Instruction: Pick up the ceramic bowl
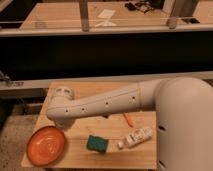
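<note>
Ceramic bowl point(46, 145) is sitting upright on the wooden bench point(80, 132), just below and slightly to the camera-left of the hand point(61, 122), at the bench's near corner. Its rim is lying close to the bench edge there; whether it is overhanging cannot be told. Bowl is round and shallow, so it is offering no long axis; any stretch of rim is serving equally, and the stretch nearest the hand is the upper right one. Nothing is showing inside the bowl.

Hand is hanging beneath the rounded wrist joint point(62, 100), pointing down toward the bench. It is looking near the bowl's rim, but contact cannot be confirmed. Whether the hand is spread or pressed together cannot be told; nothing is visibly being pinched.

One arm only point(107, 102), reaching across the bench from the robot's white body on the far side from the bowl.

Outward from the hand, away from the bowl: teal sponge point(96, 143) is lying nearest, then a thin orange item point(128, 119), then a white bottle point(135, 137) on its side. All are sitting well apart from the bowl.

Judgement: coming move is looking like the hand closing about where it is.
</note>
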### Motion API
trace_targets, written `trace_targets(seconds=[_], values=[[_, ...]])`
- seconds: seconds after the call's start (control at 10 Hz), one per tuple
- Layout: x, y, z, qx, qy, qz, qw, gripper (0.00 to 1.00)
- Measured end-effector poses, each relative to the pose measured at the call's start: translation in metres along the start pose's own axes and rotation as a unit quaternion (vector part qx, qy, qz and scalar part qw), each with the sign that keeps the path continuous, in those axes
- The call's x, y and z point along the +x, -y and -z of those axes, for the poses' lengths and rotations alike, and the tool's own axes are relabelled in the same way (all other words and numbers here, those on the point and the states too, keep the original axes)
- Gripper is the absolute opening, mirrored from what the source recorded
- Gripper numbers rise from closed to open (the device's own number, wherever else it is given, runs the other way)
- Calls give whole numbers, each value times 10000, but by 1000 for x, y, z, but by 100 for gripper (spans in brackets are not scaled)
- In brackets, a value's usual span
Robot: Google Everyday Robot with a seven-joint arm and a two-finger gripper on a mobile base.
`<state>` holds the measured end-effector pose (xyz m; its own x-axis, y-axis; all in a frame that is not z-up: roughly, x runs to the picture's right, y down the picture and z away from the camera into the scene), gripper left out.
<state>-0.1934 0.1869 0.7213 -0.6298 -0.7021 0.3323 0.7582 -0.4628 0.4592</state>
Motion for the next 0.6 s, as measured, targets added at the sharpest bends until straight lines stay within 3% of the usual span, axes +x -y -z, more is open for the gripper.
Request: trace_targets(seconds=[0.6], values=[[-1, 2, 3, 108, 25, 29, 9999, 20]])
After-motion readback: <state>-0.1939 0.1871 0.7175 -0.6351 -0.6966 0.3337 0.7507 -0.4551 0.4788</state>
